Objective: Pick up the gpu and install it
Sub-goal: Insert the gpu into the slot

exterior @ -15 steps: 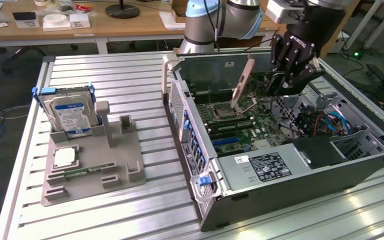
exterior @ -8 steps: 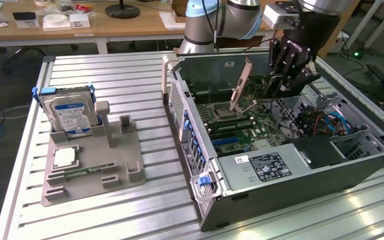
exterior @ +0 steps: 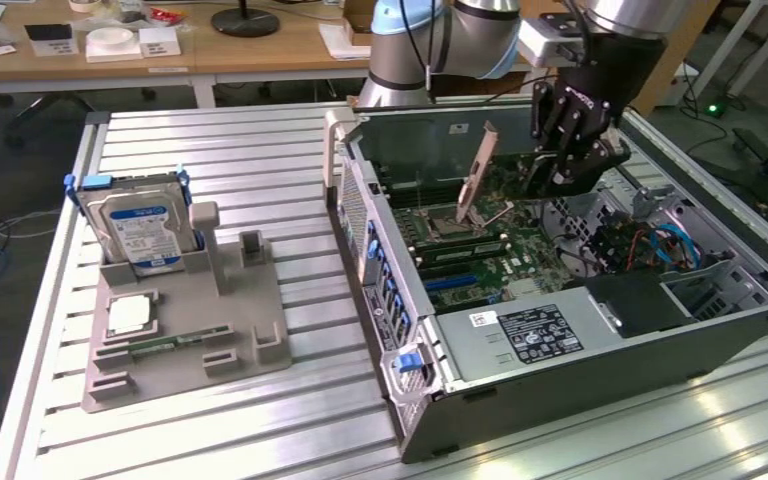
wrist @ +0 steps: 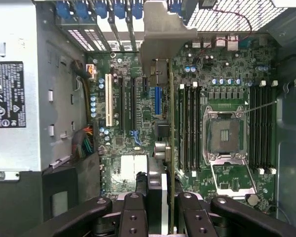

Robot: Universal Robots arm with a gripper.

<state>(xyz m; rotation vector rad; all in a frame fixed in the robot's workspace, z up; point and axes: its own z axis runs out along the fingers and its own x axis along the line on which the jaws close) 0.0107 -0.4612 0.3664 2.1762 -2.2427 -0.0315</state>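
The gpu (wrist: 164, 94) is a green card seen edge-on in the wrist view, with its silver end bracket (wrist: 160, 34) at the far end. My gripper (wrist: 160, 190) is shut on it, one black finger on each face of the card. The card hangs over the motherboard (wrist: 123, 143), roughly in line with the blue expansion slot (wrist: 157, 101) and apart from it. In the exterior view the gripper (exterior: 551, 185) is lowered into the open computer case (exterior: 398, 330), and the gpu's bracket (exterior: 475, 180) stands tilted above the board.
Inside the case are the power supply (exterior: 531, 335), the CPU socket (wrist: 226, 136), memory slots (wrist: 187, 128) and bundled cables (exterior: 658, 245). On the exterior view's left a grey fixture (exterior: 244, 330) holds a hard drive (exterior: 144, 225) with a blue-white label.
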